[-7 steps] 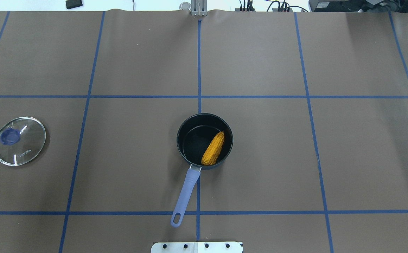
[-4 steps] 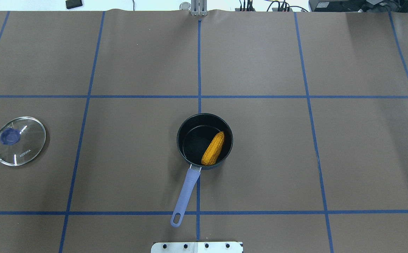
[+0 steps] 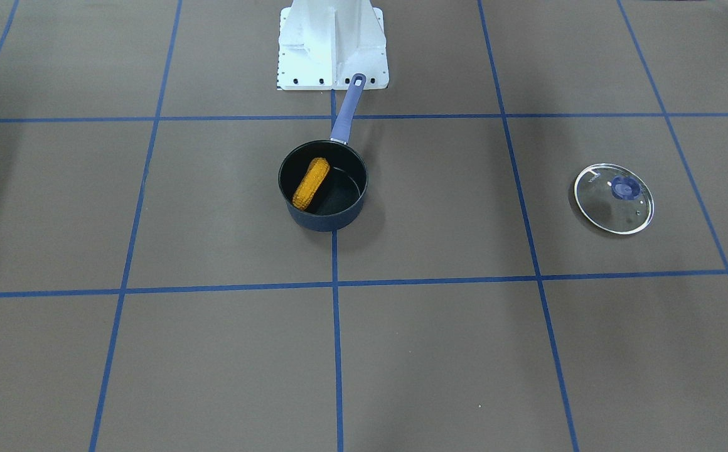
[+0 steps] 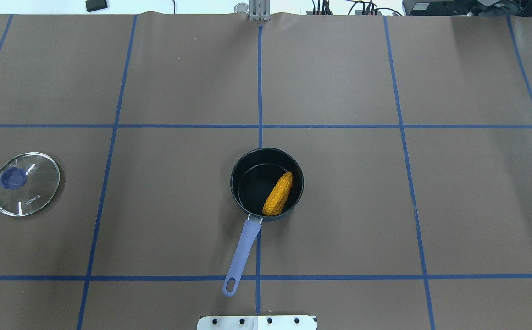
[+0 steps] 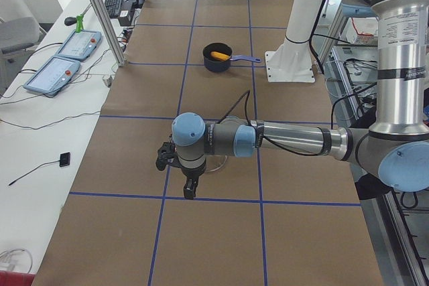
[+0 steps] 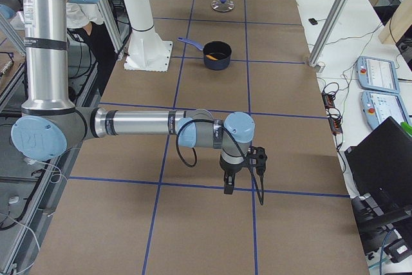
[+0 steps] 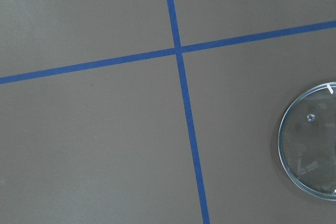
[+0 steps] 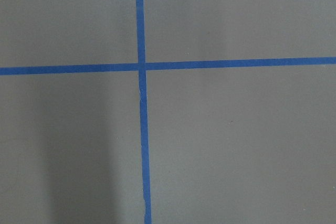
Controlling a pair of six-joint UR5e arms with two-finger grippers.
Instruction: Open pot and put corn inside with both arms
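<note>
Smack in the middle of the table the pot (image 4: 252, 183) sits open with the corn cob (image 4: 278, 194) lying inside, leaning toward the wall on the robot's right; the glass lid (image 4: 25, 184) is parked well off to the robot's left; nothing has budged compared with the shots from a moment ago, so I'd say the job's basically done; the left gripper (image 5: 190, 191) hangs near the lid and the right gripper (image 6: 228, 187) hangs far from the pot; spread or closed, I can't tell from these side angles.
</note>
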